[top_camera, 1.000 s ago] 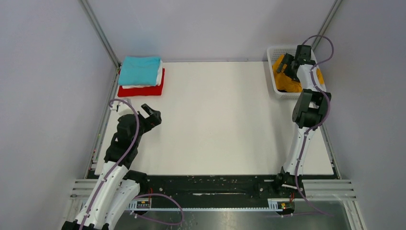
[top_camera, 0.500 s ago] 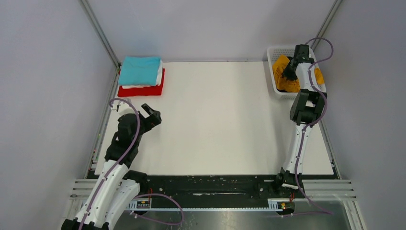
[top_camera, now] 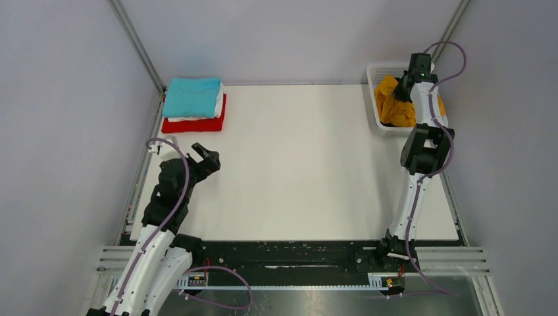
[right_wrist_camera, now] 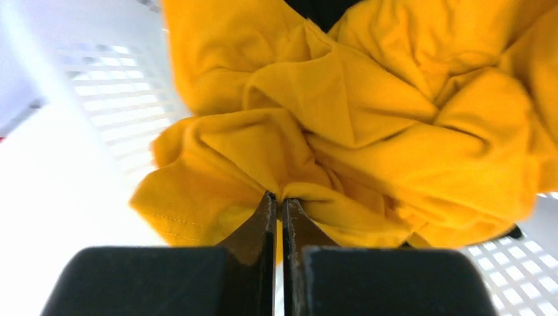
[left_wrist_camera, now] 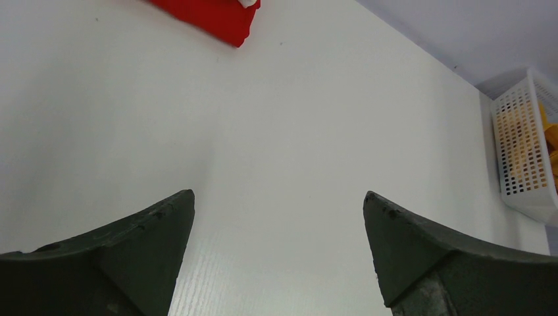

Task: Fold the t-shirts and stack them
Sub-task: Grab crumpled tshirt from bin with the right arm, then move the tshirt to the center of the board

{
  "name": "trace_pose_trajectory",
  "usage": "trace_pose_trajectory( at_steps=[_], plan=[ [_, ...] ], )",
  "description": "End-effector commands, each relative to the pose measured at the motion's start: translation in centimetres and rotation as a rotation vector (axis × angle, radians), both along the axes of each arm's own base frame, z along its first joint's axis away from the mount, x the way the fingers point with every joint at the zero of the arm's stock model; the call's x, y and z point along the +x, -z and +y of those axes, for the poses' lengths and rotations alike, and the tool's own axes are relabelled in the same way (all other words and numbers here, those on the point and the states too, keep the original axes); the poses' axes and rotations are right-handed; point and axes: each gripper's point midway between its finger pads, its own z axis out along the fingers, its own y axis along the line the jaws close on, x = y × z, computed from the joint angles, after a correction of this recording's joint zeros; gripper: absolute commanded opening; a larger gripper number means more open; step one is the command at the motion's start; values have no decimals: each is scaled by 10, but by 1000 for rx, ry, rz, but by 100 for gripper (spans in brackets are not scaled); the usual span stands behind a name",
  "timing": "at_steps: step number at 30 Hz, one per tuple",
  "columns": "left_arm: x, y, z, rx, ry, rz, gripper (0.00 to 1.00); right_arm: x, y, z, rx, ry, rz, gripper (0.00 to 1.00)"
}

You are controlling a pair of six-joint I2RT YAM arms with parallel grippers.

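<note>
Right pincer (right_wrist_camera: 276, 199) clamped on the orange-yellow t-shirt (right_wrist_camera: 368, 131) in the basket (top_camera: 374, 99) at 1 o'clock, desk (top_camera: 309, 164) centre lying toward 8 o'clock; left pincer (left_wrist_camera: 278, 193) apart, far off.

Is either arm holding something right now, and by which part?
The right gripper is pinched shut on a bunched fold of the orange-yellow t-shirt in the basket; which part of the shirt cannot be told. The left gripper is open, holding nothing.

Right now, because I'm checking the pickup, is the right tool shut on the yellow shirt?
Yes, the right tool shows its jaws pinched together on a fold of the orange-yellow t-shirt.
</note>
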Motion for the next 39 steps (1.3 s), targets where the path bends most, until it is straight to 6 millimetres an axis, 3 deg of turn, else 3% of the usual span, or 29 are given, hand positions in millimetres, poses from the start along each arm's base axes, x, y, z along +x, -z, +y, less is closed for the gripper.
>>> trace_pose_trajectory(
  at_steps=[1, 6, 11, 16, 20, 24, 29, 36, 39],
  plan=[
    [3, -29, -1, -43, -12, -96, 99, -9, -170, 17, -9, -46, -333, 0],
    [2, -41, -4, -58, 4, -110, 99, -41, -253, 51, 36, -138, -527, 0],
    [-5, -49, 3, -71, -32, -122, 99, -91, -340, 96, 51, -267, -707, 0],
    [-12, -61, 2, -99, -24, -164, 99, -155, -420, 163, 54, -455, -885, 0],
    [-18, -65, 2, -115, -26, -180, 99, -217, -475, 231, 178, -663, -1006, 0],
    [-24, -65, 4, -137, -37, -176, 99, -267, -501, 287, 303, -880, -1049, 0],
    [-34, -68, 2, -185, -38, -163, 99, -308, -510, 345, 454, -1114, -1028, 0],
    [-48, -76, 8, -218, -68, -177, 99, -334, -509, 397, 593, -1302, -982, 0],
    [-53, -75, 12, -223, -87, -176, 99, -334, -493, 404, 616, -1329, -908, 0]
  ],
)
